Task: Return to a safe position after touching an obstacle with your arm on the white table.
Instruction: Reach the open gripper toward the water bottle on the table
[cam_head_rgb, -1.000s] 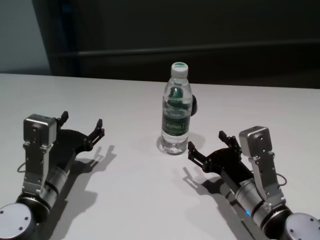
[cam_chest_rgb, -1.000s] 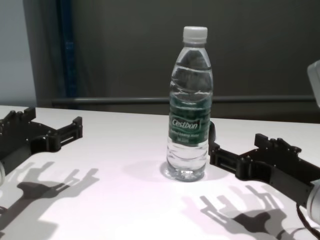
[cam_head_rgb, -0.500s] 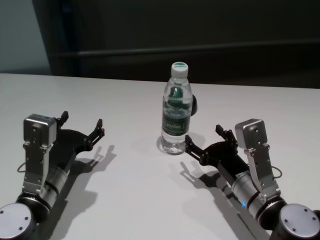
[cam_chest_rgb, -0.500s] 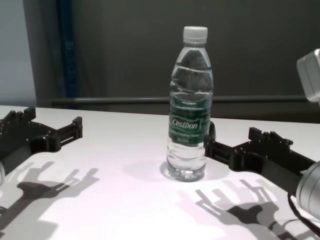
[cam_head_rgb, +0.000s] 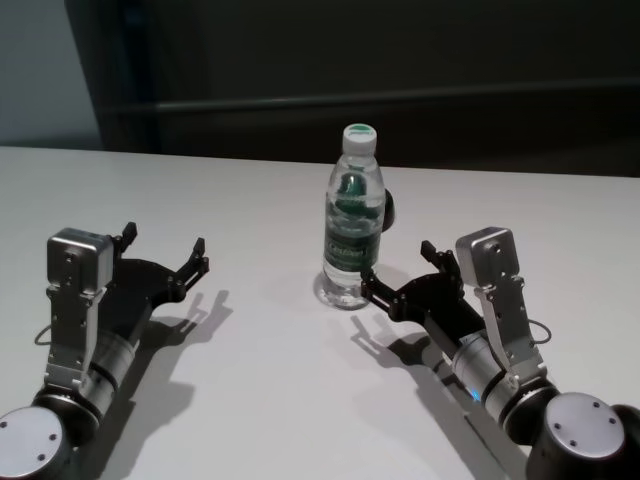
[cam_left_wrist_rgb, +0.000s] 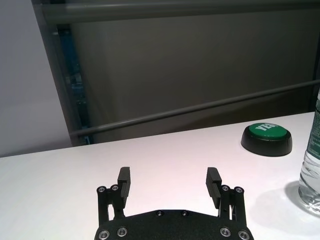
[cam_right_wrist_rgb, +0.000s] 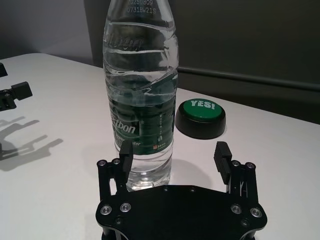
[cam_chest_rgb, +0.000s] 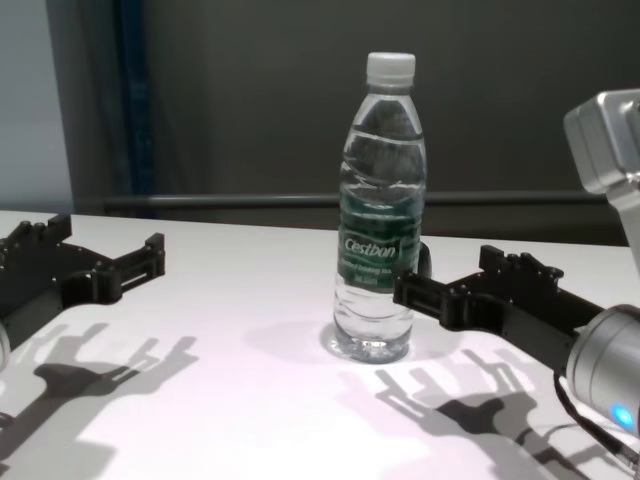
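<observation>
Over the last second our right gripper, fingers wide apart, has advanced leftward until one finger sits at the bottle, apparently not yet touching its base. The bottle stands upright mid-table, toward the far edge. We judge contact not yet made; we are still advancing. Left gripper rests open near the left edge.

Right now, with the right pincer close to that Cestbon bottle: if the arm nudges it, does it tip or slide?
Probably tips rather than slides: the Cestbon water bottle is tall on a narrow base, upright on the smooth white table. It looks nearly full, so likely heavy enough to resist a light touch. The open right pincer sits low beside its base, which favours sliding first. The left pincer is parked apart.
</observation>
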